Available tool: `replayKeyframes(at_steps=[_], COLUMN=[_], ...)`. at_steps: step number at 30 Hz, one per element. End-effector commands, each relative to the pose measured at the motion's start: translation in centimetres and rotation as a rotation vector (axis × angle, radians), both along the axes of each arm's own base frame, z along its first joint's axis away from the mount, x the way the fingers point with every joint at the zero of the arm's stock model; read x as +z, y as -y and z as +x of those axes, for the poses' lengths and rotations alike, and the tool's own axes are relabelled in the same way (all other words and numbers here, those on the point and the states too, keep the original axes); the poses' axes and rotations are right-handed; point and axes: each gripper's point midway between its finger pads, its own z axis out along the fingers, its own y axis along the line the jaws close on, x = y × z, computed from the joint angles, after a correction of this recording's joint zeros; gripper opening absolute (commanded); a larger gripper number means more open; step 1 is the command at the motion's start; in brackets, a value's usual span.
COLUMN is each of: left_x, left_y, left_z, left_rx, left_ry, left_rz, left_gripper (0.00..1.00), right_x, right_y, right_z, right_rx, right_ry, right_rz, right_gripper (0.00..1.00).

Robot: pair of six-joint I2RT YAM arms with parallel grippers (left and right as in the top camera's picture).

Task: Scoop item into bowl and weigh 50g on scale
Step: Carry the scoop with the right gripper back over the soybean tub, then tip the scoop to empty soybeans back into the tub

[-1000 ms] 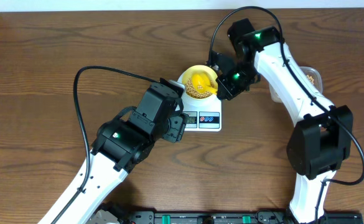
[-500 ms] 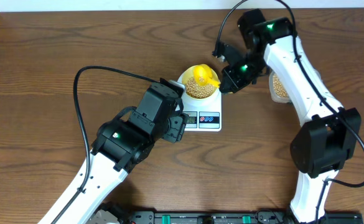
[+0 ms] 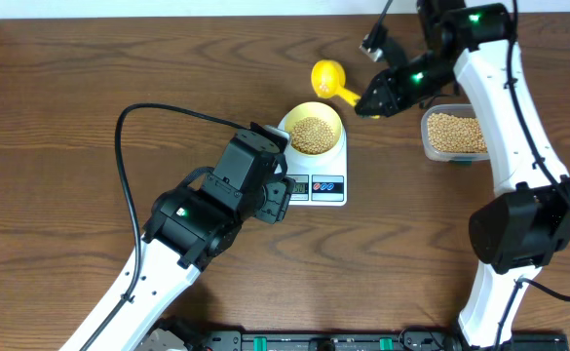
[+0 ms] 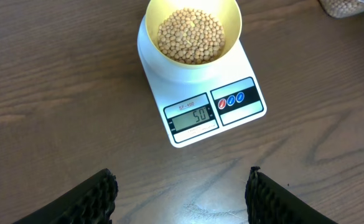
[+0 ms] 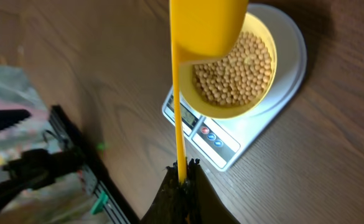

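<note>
The pale-yellow bowl (image 3: 313,134) sits on the white scale (image 3: 316,183), holding tan beans (image 4: 190,35). In the left wrist view the scale's display (image 4: 191,116) reads 50. My right gripper (image 3: 371,101) is shut on the handle of the yellow scoop (image 3: 327,77), held in the air behind the bowl; the right wrist view shows the scoop (image 5: 200,25) above the bowl (image 5: 236,99). My left gripper (image 4: 180,193) is open and empty over bare wood, just in front of the scale.
A clear plastic tub (image 3: 453,136) of beans stands right of the scale, beside the right arm. The left arm lies across the front left of the table. Black rails run along the table's front edge (image 3: 294,341).
My right gripper lifted the scoop from over the bowl and carried it back and to the right, uncovering the tub. The left arm has not moved.
</note>
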Motion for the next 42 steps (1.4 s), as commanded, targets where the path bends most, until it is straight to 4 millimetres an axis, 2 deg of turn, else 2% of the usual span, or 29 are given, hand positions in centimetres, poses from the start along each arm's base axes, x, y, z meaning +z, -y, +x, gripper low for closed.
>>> replayKeyframes(at_steps=[1, 5, 10, 17, 23, 28, 32, 37, 42], left_x=[1.2, 1.2, 1.2, 1.2, 1.2, 1.2, 1.2, 1.2, 1.2], left_y=[-0.1, -0.1, -0.1, -0.1, -0.1, -0.1, -0.1, -0.1, -0.1], left_z=[0.3, 0.4, 0.4, 0.4, 0.4, 0.4, 0.3, 0.4, 0.4], left_rx=[0.013, 0.013, 0.013, 0.013, 0.013, 0.013, 0.013, 0.013, 0.013], left_ry=[0.029, 0.029, 0.029, 0.029, 0.029, 0.029, 0.029, 0.029, 0.029], left_rz=[-0.015, -0.015, -0.015, -0.015, -0.015, -0.015, -0.015, -0.015, -0.015], left_gripper=[0.69, 0.69, 0.69, 0.69, 0.69, 0.69, 0.69, 0.69, 0.69], right_x=[2.6, 3.4, 3.8, 3.5, 3.3, 3.2, 2.3, 1.3, 0.0], right_y=[0.6, 3.1, 8.0, 13.9, 17.5, 19.5, 20.9, 21.5, 21.2], right_z=[0.6, 1.0, 1.1, -0.3, -1.1, -1.1, -1.5, -2.0, -2.7], right_rx=[-0.039, -0.097, -0.195, -0.287, -0.352, -0.402, -0.417, -0.418, -0.414], right_ry=[0.014, 0.021, 0.024, -0.018, -0.038, -0.039, -0.053, -0.082, -0.138], right_rz=[0.120, 0.129, 0.081, 0.028, 0.026, 0.017, -0.054, -0.100, -0.092], right_gripper=[0.01, 0.01, 0.01, 0.02, 0.02, 0.01, 0.01, 0.01, 0.01])
